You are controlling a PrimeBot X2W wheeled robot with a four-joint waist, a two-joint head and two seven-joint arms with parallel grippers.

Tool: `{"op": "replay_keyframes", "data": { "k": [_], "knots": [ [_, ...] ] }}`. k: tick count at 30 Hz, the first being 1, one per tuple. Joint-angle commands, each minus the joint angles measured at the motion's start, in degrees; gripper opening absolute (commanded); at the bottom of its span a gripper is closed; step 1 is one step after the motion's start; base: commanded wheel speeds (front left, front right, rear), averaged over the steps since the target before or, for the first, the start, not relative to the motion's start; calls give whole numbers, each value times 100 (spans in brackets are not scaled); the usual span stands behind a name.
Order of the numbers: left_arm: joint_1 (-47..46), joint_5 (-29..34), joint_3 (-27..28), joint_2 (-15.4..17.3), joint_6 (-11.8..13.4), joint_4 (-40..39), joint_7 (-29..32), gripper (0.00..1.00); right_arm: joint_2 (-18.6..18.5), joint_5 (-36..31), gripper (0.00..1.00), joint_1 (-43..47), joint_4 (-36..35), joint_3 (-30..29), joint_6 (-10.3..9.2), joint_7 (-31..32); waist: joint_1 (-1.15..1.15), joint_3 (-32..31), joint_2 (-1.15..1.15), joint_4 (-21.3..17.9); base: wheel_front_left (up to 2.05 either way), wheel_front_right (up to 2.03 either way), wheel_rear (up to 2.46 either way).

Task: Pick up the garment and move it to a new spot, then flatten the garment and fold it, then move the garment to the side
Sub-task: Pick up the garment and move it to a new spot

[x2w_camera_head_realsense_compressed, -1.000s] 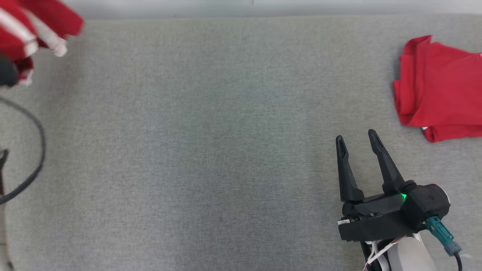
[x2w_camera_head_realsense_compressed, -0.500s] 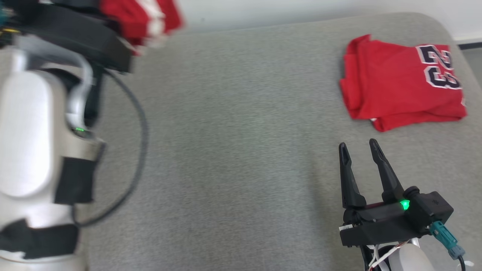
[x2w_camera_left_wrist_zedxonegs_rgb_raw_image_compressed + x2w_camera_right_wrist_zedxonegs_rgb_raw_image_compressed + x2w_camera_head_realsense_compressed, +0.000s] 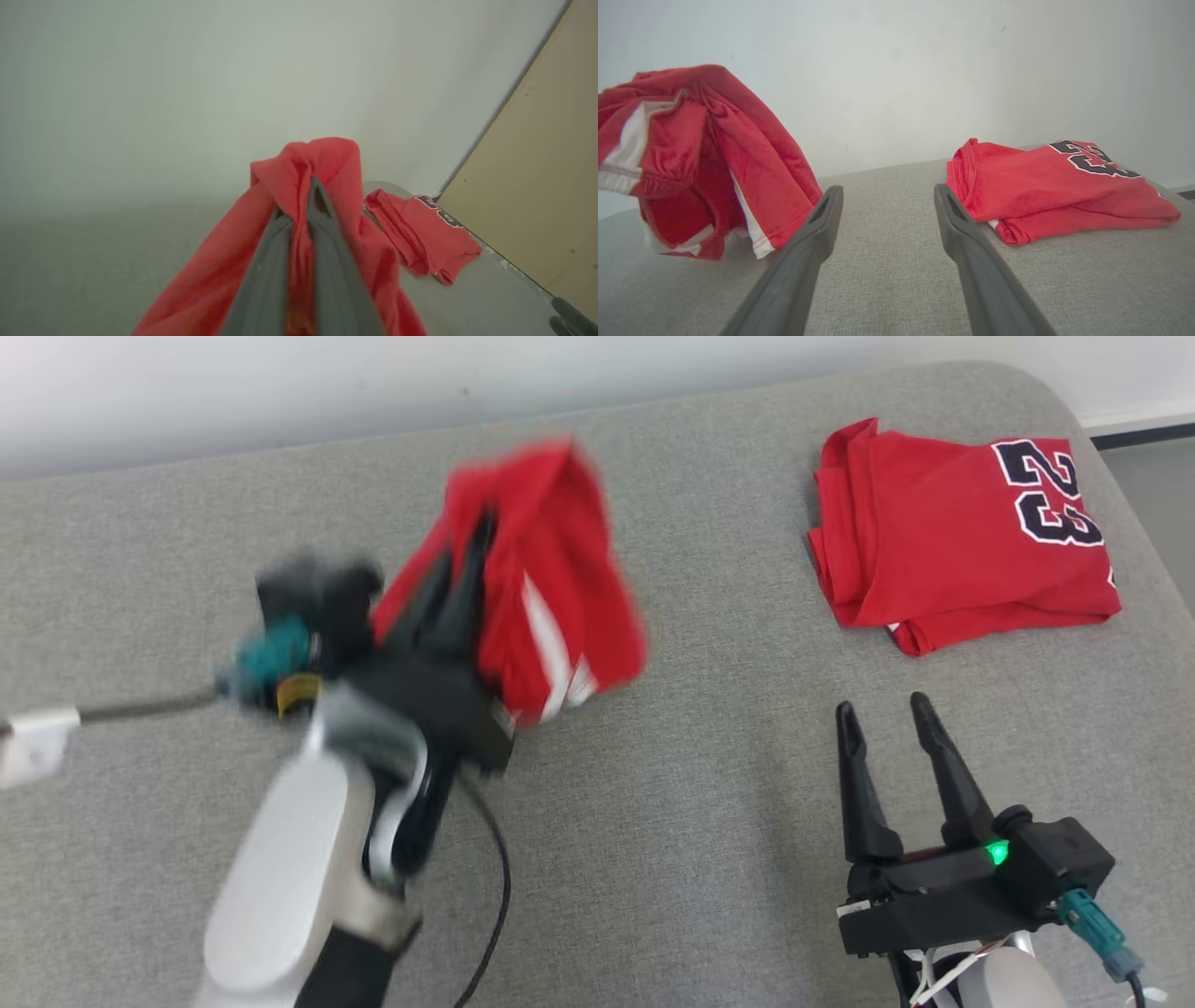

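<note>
In the head view, the left gripper (image 3: 471, 537) is reaching up over the middle of the grey cushion (image 3: 653, 803), with its white forearm (image 3: 289, 877) slanting up from the bottom edge. It is looking blurry. Its two dark fingers are pinching tight on the garment (image 3: 551, 569), a red thing with white stripes that is bunching up and hanging around the fingers. The right gripper (image 3: 882, 707) is sitting at the lower right, fingers pointing up and spread apart, holding nothing. A folded shirt (image 3: 952, 532), red with a dark number, is lying flat near the far right corner, well apart from the garment. In the left wrist view, the left gripper (image 3: 299, 200) is squeezing red cloth between its closed fingers, and the garment (image 3: 327, 158) is draping over the tips and down both sides. The folded shirt (image 3: 420, 228) is lying beyond it, near a tan board (image 3: 537, 186). In the right wrist view, the right gripper (image 3: 887, 191) is pointing across the cushion with its fingers wide apart. The garment (image 3: 752, 154) is hanging in a lump on the left, and whether its low edge is touching the cushion I cannot tell. The folded shirt (image 3: 1045, 182) is resting on the right.
</note>
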Motion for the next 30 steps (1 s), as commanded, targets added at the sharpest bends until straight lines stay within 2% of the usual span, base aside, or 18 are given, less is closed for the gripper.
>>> {"op": "replay_keyframes", "data": {
  "k": [1, 9, 10, 11, 12, 20, 24, 30],
  "knots": [
    [240, -234, 73, -6, 19, 161, -40, 0, 8, -49, 100, -8, 23, 15, 2, -3, 0, -20, 0, 22, 0, 0, 0],
    [868, -130, 252, 257, 54, 1504, -854, 0, 7, -85, 100, 16, 170, 109, 2, -3, 0, -172, 0, 70, 0, 0, 0],
    [866, -89, 237, 279, 55, 1640, -969, 26, 7, -93, 100, 39, 180, 114, 2, -3, 0, -200, 0, 79, 0, 0, 0],
    [849, -57, 223, 280, 59, 1750, -1095, 93, 7, -92, 100, 68, 186, 106, 2, -3, 0, -237, 0, 98, 0, 0, 0],
    [823, -32, 223, 274, 56, 1846, -1225, 100, 7, -91, 100, 95, 190, 113, 2, -3, 0, -270, 0, 114, 0, 0, 0],
    [807, 43, 156, 175, -12, 1911, -1800, 100, 8, -41, 100, 303, 177, 115, 2, -3, 0, -539, 0, 333, 0, 0, 0],
    [1187, 54, 132, 117, -9, 1612, -1893, 100, 5, -20, 100, 434, 178, 98, 2, -3, 0, -692, 0, 448, 0, 0, 0],
    [2002, 83, -47, 19, 131, 984, -1910, 100, 5, -1, 100, 502, 131, 69, 2, -3, 0, -751, 0, 528, 0, 0, 0]
  ]
}}
